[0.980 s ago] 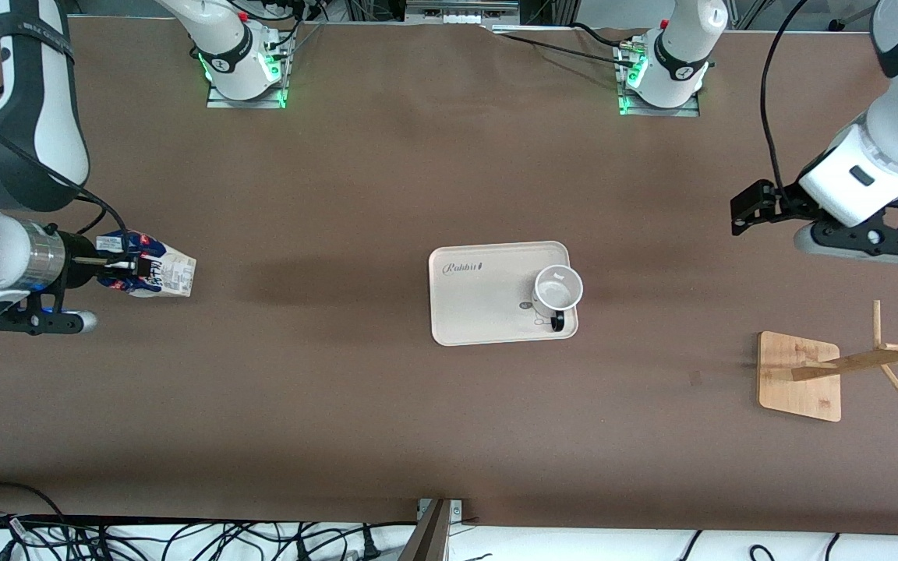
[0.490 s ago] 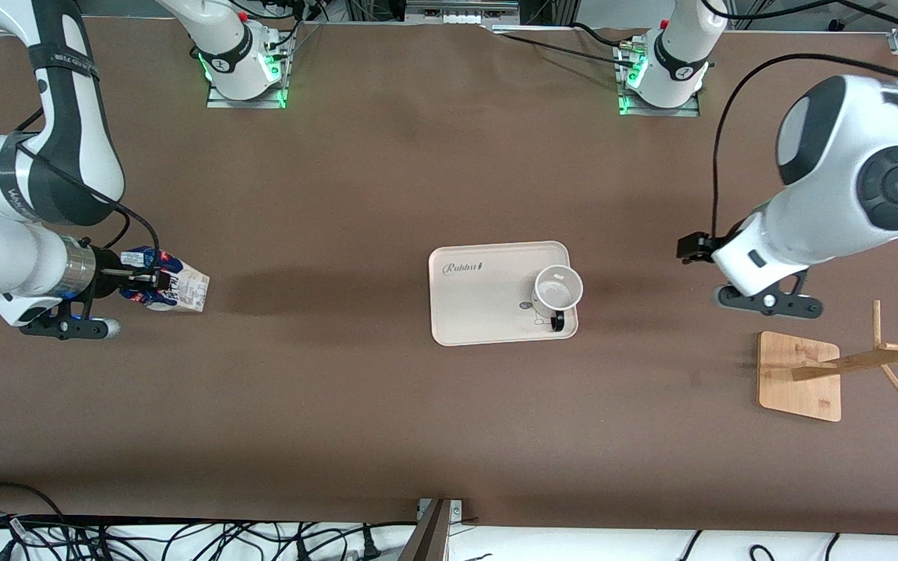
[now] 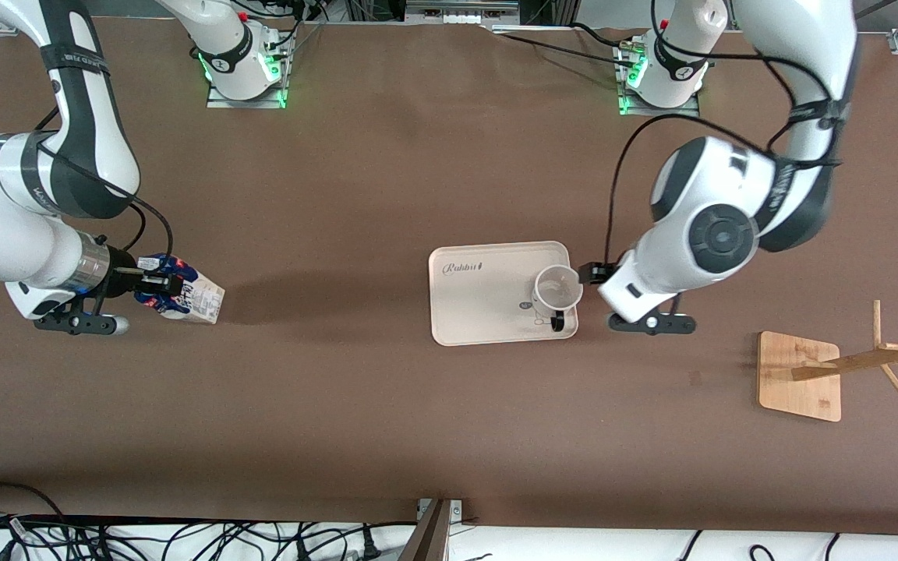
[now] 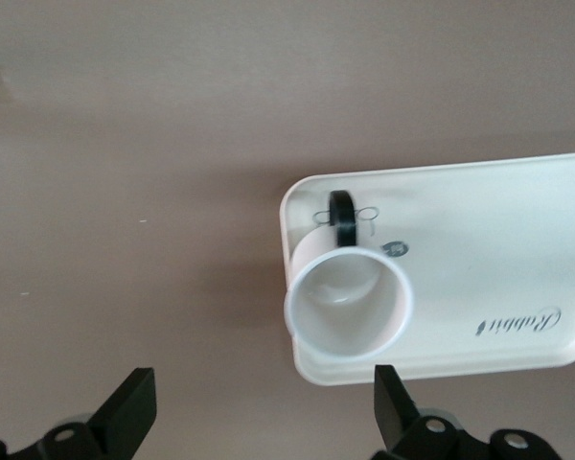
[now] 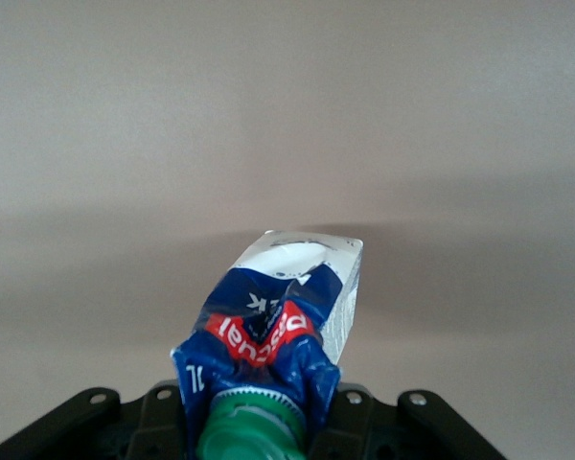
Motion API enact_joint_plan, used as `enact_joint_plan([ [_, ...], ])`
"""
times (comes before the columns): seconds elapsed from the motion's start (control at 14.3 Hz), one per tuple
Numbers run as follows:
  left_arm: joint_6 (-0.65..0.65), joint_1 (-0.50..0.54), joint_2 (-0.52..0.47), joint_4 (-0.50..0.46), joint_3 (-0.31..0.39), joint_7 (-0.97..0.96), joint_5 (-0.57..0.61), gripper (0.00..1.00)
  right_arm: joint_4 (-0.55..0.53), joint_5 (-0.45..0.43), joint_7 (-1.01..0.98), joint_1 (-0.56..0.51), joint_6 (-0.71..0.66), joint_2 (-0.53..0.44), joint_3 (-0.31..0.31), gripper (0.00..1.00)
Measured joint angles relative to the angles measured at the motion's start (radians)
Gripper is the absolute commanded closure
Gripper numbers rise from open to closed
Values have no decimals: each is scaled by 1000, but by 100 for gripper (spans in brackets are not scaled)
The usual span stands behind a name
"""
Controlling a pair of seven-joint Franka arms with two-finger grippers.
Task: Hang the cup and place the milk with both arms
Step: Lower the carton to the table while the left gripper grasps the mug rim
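Closing in on the mug while the milk carton hung in the other grip.

The left hand (image 4: 259, 422) hovered released over the tray's (image 3: 480, 323) edge toward the left arm's end, fingers spread beside the white mug (image 3: 557, 287), which stood upright on the tray with its black handle (image 3: 557, 322) turned toward the front camera. It probably needed to lower squarely over the rim wall and pinch there, leaving the handle free for the wooden rack (image 3: 846, 362). The right hand (image 3: 154, 279) was clenched on the milk carton (image 3: 188, 291), tilted above the tabletop (image 3: 355, 405) toward the right arm's end.
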Motion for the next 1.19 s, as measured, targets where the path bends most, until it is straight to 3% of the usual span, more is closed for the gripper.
enact_joint_plan([
  [0.21,102,-51,65,-4,-1,-98,0,0,-58,21,-6,0,56,-1,0,68],
  [0.49,188,-77,126,-5,-1,-130,0,1,-97,142,-125,-1,80,12,-4,68],
  [0.63,202,-93,146,-5,-2,-177,0,8,-101,147,-140,-1,90,22,-6,68],
  [0.7,204,-106,155,-5,-2,-200,0,15,-101,147,-141,-1,93,24,-6,68],
  [0.77,205,-118,162,-6,-2,-219,0,29,-101,147,-141,-1,95,26,-6,67],
  [0.84,206,-126,168,-6,-2,-229,0,41,-101,147,-142,-1,98,29,-6,51],
  [0.91,206,-130,172,-6,-2,-231,0,52,-101,147,-142,-1,100,31,-6,21],
  [1.05,206,-130,180,-5,0,-231,0,88,-101,148,-143,-1,100,33,-6,0],
  [1.12,206,-129,184,-5,0,-231,0,100,-101,148,-143,-1,100,35,-6,0],
  [1.19,206,-129,188,-5,1,-230,0,100,-101,148,-143,-1,101,36,-6,0],
])
